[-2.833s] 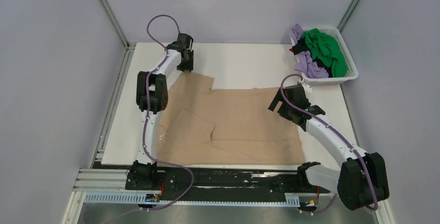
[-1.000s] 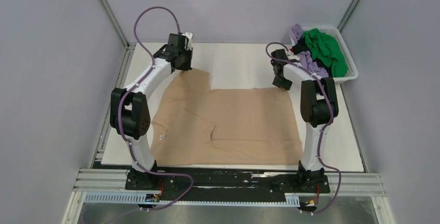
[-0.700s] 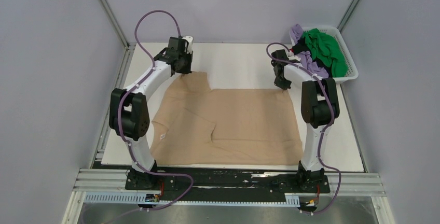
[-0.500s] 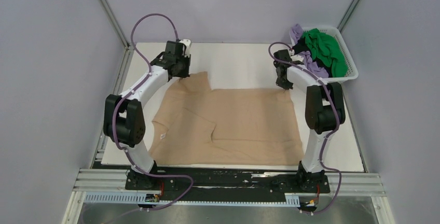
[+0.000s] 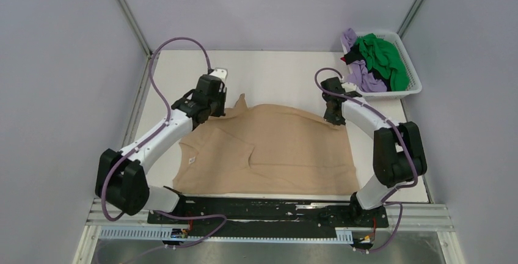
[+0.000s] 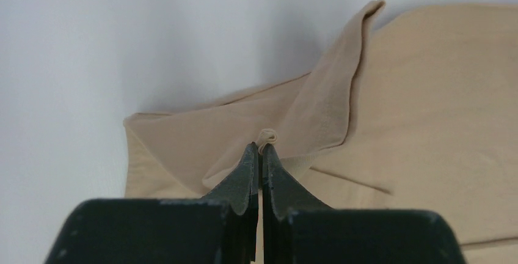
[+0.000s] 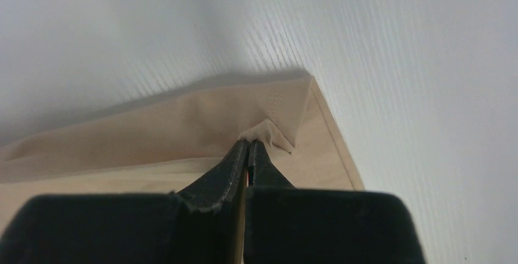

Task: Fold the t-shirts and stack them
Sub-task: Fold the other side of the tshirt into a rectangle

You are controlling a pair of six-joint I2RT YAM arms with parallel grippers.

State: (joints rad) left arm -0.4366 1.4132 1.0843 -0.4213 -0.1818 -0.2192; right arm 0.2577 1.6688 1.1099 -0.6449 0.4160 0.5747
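A tan t-shirt (image 5: pixel 287 148) lies spread on the white table (image 5: pixel 275 71), its far edge lifted and drawn toward the near side. My left gripper (image 5: pixel 214 115) is shut on a pinch of the shirt's far-left part, by the raised sleeve (image 5: pixel 243 100). In the left wrist view the gripper (image 6: pixel 261 149) holds a small bunch of tan cloth (image 6: pixel 317 111) at its tip. My right gripper (image 5: pixel 333 119) is shut on the far-right corner; the right wrist view shows that gripper (image 7: pixel 248 144) biting the folded-over corner (image 7: pixel 275 114). Green (image 5: pixel 382 56) and lilac (image 5: pixel 366 79) t-shirts sit heaped in the basket.
The white lattice basket (image 5: pixel 394 95) stands at the far right corner of the table. Grey walls close in the left, back and right sides. A black rail (image 5: pixel 269 206) runs along the near edge by the arm bases.
The right gripper has shut on the shirt's far-right corner. Both grippers have then moved toward the near side, pulling the shirt's far edge with them off the table.
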